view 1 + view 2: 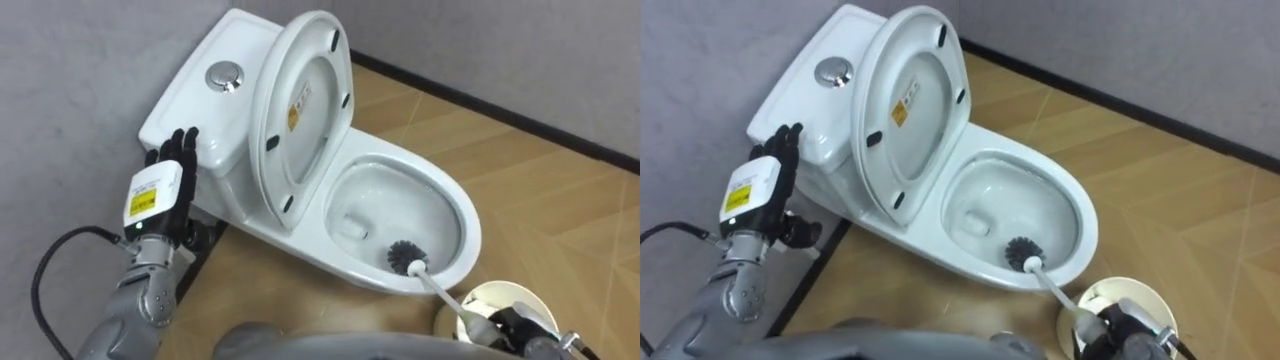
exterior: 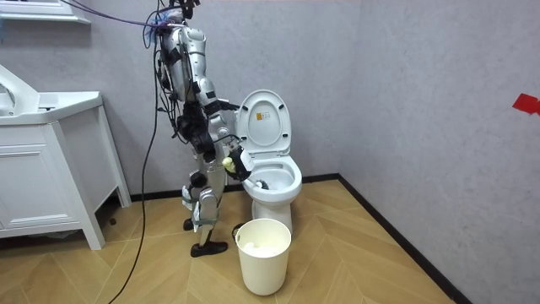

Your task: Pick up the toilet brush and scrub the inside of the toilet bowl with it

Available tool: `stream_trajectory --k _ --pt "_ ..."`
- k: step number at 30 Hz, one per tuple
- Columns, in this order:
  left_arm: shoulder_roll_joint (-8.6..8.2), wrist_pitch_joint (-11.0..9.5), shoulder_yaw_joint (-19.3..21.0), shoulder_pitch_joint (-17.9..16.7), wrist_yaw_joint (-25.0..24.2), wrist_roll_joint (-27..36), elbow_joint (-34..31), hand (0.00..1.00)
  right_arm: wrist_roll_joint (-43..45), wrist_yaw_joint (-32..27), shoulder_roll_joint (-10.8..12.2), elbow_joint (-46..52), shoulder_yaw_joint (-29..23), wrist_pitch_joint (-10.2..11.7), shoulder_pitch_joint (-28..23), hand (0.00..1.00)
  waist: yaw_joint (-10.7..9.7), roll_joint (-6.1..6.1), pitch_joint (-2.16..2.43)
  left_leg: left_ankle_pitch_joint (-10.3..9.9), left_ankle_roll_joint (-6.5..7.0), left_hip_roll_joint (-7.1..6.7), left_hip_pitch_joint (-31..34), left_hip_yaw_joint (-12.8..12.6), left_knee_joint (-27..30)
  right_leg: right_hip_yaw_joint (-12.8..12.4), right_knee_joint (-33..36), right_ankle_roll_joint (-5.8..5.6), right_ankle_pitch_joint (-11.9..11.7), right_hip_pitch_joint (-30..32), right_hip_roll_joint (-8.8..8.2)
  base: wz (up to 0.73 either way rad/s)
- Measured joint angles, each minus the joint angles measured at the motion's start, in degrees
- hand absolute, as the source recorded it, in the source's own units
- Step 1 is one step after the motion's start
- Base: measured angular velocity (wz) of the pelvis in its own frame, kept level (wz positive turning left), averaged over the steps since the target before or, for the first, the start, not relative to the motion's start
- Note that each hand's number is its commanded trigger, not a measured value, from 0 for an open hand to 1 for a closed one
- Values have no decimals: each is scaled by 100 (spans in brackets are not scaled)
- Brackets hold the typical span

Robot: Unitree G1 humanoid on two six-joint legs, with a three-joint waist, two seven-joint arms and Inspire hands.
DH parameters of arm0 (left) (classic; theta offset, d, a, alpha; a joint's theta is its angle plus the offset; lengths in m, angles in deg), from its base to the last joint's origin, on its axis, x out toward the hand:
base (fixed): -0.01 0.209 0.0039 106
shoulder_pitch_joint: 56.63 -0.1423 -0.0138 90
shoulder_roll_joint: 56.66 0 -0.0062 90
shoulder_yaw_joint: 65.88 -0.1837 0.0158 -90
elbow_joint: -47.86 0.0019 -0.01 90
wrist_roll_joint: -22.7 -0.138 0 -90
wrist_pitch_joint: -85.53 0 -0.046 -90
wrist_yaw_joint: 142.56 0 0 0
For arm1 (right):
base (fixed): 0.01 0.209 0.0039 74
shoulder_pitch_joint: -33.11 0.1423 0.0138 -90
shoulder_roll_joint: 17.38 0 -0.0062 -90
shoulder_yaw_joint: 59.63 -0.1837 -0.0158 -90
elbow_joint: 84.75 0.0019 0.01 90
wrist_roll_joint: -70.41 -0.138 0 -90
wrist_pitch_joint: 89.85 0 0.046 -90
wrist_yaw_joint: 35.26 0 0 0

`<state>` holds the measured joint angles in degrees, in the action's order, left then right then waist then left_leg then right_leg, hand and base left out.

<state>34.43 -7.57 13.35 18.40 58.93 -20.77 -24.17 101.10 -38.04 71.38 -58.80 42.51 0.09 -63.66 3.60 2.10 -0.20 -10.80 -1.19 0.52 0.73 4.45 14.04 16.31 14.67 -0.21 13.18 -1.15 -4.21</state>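
- Left arm entered from lower left, elbow bent, forearm raised.
- The left hand (image 1: 163, 180) was upright, back toward the camera, fingers straight and together.
- The right hand (image 1: 518, 326) sat low at lower right, fingers curled round the toilet brush handle (image 1: 445, 296).

One toilet (image 1: 470, 235), one raised lid (image 1: 300, 110), one round flush button (image 1: 224, 76) at the far left. One brush (image 1: 407, 257) inside the toilet, near right. One white bin (image 1: 512, 291) nearer still, on the right. One white cabinet (image 2: 51, 169) at the room view's left.
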Motion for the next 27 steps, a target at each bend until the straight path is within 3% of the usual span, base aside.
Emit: stream_trajectory --k 2,7,15,19,21,22,27 --pt "-120 -77 173 -142 1 -8 0 0 110 8 2 28 -14 6 -14 100 16 -27 18 1 -2 13 -69 -43 -51 -61 16 8 23 -14 12 -12" --pt "-287 -105 573 -458 48 3 2 0 105 71 83 24 -220 -15 -140 100 114 11 -1 1 -2 17 -235 -62 -69 -94 -41 9 38 -195 24 -4" --pt "-325 -100 903 -920 81 12 1 0 74 221 154 21 -458 -135 -200 100 340 1 15 -20 -36 18 -242 70 -64 -40 -20 17 65 -237 30 8" --pt "-419 -100 1051 -992 91 53 31 0 76 300 154 15 -485 -174 -212 100 454 -57 3 -41 -62 12 -260 137 -83 -16 3 14 85 -265 39 9" --pt "-461 -100 1088 -1032 170 128 60 0 84 356 154 16 -503 -195 -212 100 484 -26 -19 -42 -63 5 -240 180 -80 32 12 14 85 -262 33 8" --pt "-500 -105 1158 -1111 210 125 59 0 87 407 155 15 -566 -195 -215 100 490 -75 5 -42 -64 2 -225 197 -73 55 8 14 86 -262 31 10" --pt "-525 4 1309 -1388 307 126 404 0 55 417 150 -33 -808 -274 -245 100 600 -115 32 -48 -75 7 -214 228 -64 110 -35 25 91 -284 44 3"
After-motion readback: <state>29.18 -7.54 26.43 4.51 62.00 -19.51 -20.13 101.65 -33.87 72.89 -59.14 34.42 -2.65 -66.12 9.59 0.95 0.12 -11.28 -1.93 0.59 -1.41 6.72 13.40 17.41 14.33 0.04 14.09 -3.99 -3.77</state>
